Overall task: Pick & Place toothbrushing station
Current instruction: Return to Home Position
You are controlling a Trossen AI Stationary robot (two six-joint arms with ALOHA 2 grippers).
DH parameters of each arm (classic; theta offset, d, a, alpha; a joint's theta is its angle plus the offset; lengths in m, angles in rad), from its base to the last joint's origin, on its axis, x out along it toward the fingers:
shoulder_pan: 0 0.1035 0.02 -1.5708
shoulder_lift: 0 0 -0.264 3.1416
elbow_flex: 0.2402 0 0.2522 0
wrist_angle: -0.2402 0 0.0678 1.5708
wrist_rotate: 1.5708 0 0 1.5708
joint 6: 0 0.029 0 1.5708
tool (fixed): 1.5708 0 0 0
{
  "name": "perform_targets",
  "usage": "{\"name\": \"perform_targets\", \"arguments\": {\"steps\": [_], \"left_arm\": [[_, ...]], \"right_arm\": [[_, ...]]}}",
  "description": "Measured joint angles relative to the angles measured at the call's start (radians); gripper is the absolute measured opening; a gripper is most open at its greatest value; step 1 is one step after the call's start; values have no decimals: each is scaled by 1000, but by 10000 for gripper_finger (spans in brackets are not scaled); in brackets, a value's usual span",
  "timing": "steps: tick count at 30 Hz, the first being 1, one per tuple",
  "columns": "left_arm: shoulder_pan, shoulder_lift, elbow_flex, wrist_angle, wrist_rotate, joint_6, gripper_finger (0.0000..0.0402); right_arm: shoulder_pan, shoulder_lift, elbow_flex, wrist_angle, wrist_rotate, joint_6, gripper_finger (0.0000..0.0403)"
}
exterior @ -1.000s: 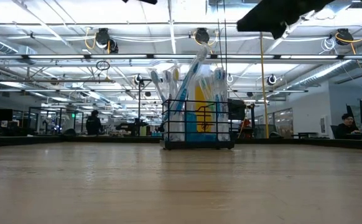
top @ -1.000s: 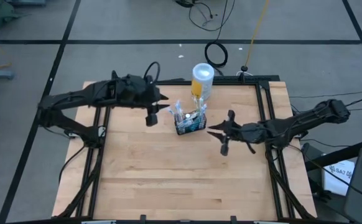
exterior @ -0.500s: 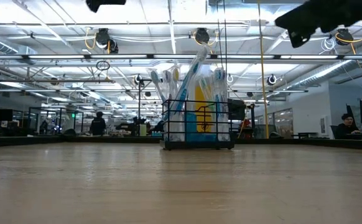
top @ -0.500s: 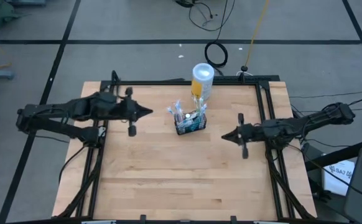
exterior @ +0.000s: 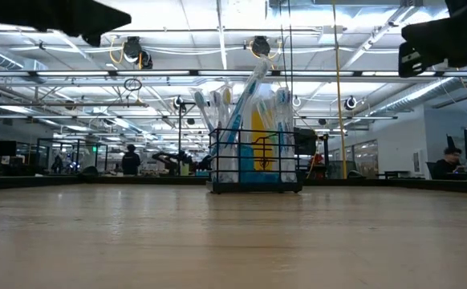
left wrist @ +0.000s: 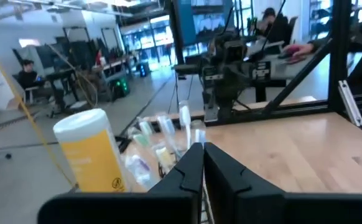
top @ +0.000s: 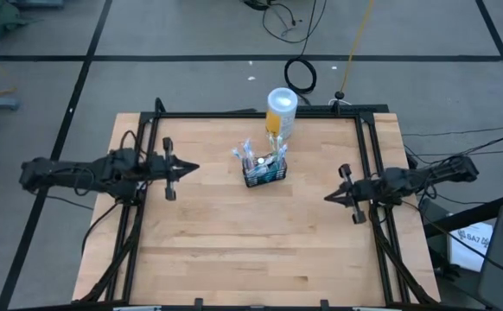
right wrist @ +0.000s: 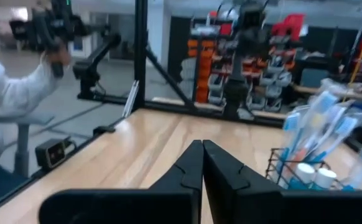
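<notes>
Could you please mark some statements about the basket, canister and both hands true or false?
1. The small black wire-mesh basket on the wooden table holds toothbrushes. True.
2. The left hand grips the basket. False: it is shut, empty, near the table's left side.
3. The white-and-yellow cylindrical canister lies on its side. False: it stands upright behind the basket.
4. The right hand is shut and empty. True.

high: overhead, slanting down, far | low: at table [exterior: 233, 241] height, level | wrists: forward, near | shared: wire basket [top: 264, 175], high-view centre
</notes>
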Motion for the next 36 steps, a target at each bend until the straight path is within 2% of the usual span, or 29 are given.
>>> {"name": "perform_targets", "arguments": {"steps": [8,13,17,23,27,30,36], "left_arm": [[1,-152,-204,167,18,0,17],[1,-253,-320,281,39,5,3],[1,-320,-375,296,79,0,15],[1,-352,-379,208,159,-24,11],[1,-351,-379,155,179,-32,4],[1,-350,-379,113,179,-42,16],[1,-351,-379,109,178,-84,38]], "right_arm": [[0,-138,-69,-31,-65,-2,4],[0,-165,-108,-27,-84,-2,4],[0,-165,-111,-32,-84,-2,4],[0,-164,-112,-50,-85,-4,4],[0,-164,-113,-76,-85,-93,4],[0,-164,-114,-93,-81,-157,4],[0,-164,-114,-91,-82,-130,4]]}}
